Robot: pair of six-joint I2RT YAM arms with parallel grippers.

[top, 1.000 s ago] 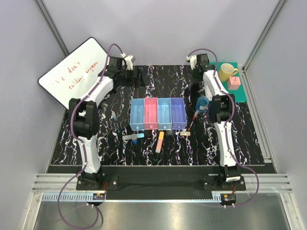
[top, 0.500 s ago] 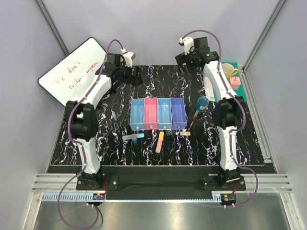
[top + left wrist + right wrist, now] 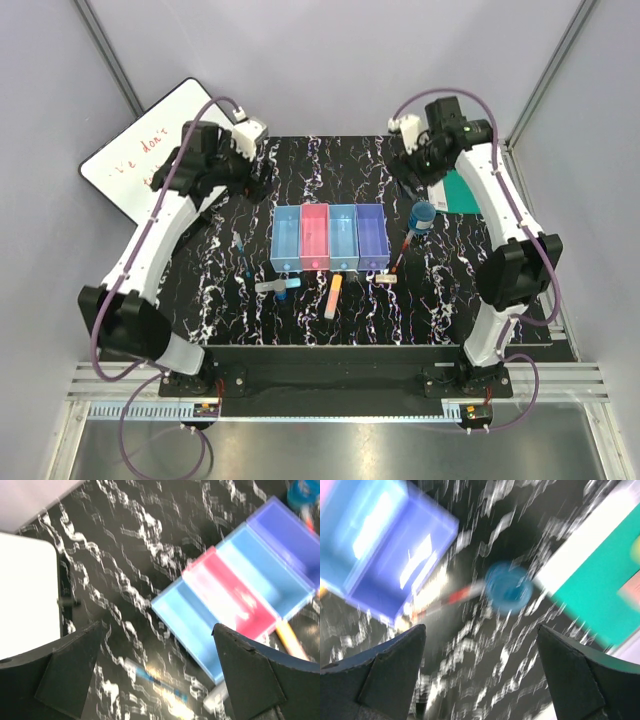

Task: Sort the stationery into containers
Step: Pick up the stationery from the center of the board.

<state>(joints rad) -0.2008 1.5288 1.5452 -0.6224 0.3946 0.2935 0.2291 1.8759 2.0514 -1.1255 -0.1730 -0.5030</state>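
Black, white-veined table top (image 3: 200, 290) carries the row of four joined bins (image 3: 328, 238) at its middle, the row running left to right and each bin's long axis near to far. The top view shows the white eraser (image 3: 387, 279) and the grey marker (image 3: 270, 286) just near of the bins, and the whiteboard (image 3: 140, 160) at far left. The orange-yellow bar (image 3: 333, 297) lies near to far, its far end tipped slightly right. The blue pen (image 3: 240, 252) lies left of the bins. The red pen (image 3: 400, 255) slants from near-left to far-right toward the blue bottle (image 3: 423, 215), which stands right of the purple bin. The left wrist view looks into the bins, and the left gripper (image 3: 157, 645) is spread wide, holding nothing. The blurred right wrist view looks down on the bottle's top beside the green book (image 3: 590, 595). The right gripper (image 3: 480, 645) is equally wide and empty. Since a second ago both arms have risen and unfolded, while the stationery has stayed put.
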